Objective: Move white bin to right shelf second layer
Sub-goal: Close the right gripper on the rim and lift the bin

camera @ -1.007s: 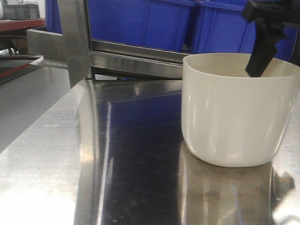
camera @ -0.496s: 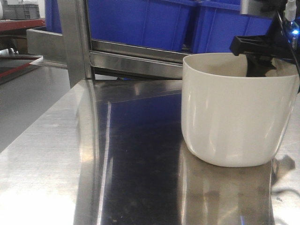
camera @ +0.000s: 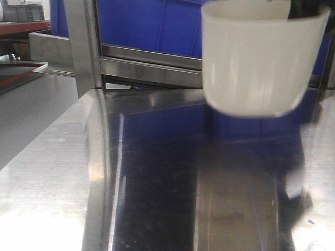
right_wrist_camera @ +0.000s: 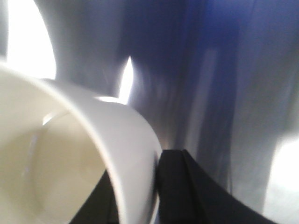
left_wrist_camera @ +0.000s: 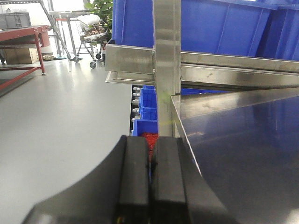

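Observation:
The white bin (camera: 251,57) hangs in the air above the steel table (camera: 157,198), at the top right of the front view, slightly blurred. My right gripper (camera: 303,10) shows only as a dark bit at its far right rim. In the right wrist view my right gripper (right_wrist_camera: 138,186) is shut on the bin's wall (right_wrist_camera: 70,154), one finger inside and one outside. My left gripper (left_wrist_camera: 150,154) is shut and empty, low by the table's left edge. A steel rack bar (camera: 152,68) runs behind the table; no roller level shows plainly.
Blue crates (camera: 152,26) fill the rack level behind the table. A steel upright post (camera: 84,47) stands at the table's back left corner and also shows in the left wrist view (left_wrist_camera: 167,65). Grey floor and red-framed benches (left_wrist_camera: 23,35) lie to the left.
The white bin stood on the table before; now it is lifted clear of it, held by my right gripper at the rim. The left gripper's earlier state is not shown.

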Tool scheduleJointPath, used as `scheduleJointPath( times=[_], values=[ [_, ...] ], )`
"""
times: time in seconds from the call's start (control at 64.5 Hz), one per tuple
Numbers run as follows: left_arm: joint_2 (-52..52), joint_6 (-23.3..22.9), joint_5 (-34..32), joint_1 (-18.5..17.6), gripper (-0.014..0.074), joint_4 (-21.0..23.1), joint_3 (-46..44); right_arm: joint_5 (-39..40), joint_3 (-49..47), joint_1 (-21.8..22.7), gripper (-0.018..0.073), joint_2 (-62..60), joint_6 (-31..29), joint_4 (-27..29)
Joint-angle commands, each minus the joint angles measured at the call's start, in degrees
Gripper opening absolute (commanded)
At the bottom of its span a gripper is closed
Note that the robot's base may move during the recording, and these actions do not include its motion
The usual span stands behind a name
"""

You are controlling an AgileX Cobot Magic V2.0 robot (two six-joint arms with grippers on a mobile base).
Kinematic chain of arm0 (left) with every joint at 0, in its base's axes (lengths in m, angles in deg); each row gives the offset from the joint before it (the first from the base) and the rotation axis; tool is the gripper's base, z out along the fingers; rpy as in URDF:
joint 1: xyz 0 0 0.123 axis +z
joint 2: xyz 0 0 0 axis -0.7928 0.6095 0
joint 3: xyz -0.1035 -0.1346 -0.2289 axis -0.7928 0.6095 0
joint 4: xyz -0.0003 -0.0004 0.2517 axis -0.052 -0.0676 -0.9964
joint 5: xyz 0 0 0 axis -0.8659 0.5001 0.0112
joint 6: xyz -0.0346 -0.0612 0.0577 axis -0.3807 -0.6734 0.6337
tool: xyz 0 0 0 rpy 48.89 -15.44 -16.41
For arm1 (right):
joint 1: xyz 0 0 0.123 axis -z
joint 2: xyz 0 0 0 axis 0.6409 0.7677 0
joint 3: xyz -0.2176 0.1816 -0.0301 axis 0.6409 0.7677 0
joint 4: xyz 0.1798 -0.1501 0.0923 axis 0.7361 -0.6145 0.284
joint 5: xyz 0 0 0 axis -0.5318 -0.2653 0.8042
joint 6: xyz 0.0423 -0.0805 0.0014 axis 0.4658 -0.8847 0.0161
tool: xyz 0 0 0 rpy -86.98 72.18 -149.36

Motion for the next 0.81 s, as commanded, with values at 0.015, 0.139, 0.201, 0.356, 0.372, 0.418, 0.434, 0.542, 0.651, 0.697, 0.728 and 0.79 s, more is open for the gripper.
scheduleJointPath(
  times=[0.015, 0.139, 0.201, 0.356, 0.372, 0.418, 0.434, 0.542, 0.651, 0.697, 0.728, 0.79],
  values=[
    [-0.8, -0.2, -4.83, 0.05, 0.0085, 0.31, 2.11, 4.63, -1.88, 0.1, 0.0057, -7.21, -0.12, -0.15],
    [-0.8, -0.2, -4.83, 0.05, 0.0085, 0.31, 2.11, 4.76, 1.73, 0.1, 0.0057, -13.42, -0.12, -0.74],
    [-0.8, -0.2, -4.83, 0.05, 0.0085, 0.31, 2.11, 6.19, 5.37, 0.1, 0.0057, -17.47, -0.12, -0.79],
    [-0.8, -0.2, -4.83, 0.05, 0.0085, 0.31, 2.11, 12.36, 15.82, 0.16, 0.0057, -28.54, -0.12, -0.79],
    [-0.8, -0.2, -4.83, 0.05, 0.0085, 0.31, 2.11, 12.95, 17.44, 0.16, 0.0057, -29.64, -0.12, -0.79],
    [-0.8, -0.2, -4.83, 0.05, 0.0085, 0.31, 2.11, 14.47, 20.13, 0.16, 0.0057, -32.89, -0.12, -0.79],
    [-0.8, -0.2, -4.83, 0.05, 0.0085, 0.31, 2.11, 14.92, 21.17, 0.16, 0.0057, -33.92, -0.12, -0.79],
    [-0.8, -0.2, -4.83, 0.05, 0.0085, 0.31, 2.11, 17.98, 29.28, 0.16, 0.0057, -41.9, -0.07, -0.79],
    [-0.8, -0.2, -4.83, 0.05, 0.0085, 0.31, 2.11, 19.03, 34.25, 0.16, 0.0057, -46.67, -0.07, -0.79],
    [-0.8, -0.2, -4.83, 0.05, 0.0085, 0.31, 2.11, 19.43, 35.52, 0.16, 0.0057, -48.26, -0.07, -0.79],
    [-0.8, -0.2, -4.83, 0.05, 0.0085, 0.31, 2.11, 19.5, 36.11, 0.16, 0.0057, -48.97, -0.07, -0.79],
    [-0.8, -0.2, -4.83, 0.05, 0.0085, 0.31, 2.11, 19.68, 36.99, 0.16, 0.0057, -50.05, -0.07, -0.79]
  ],
)
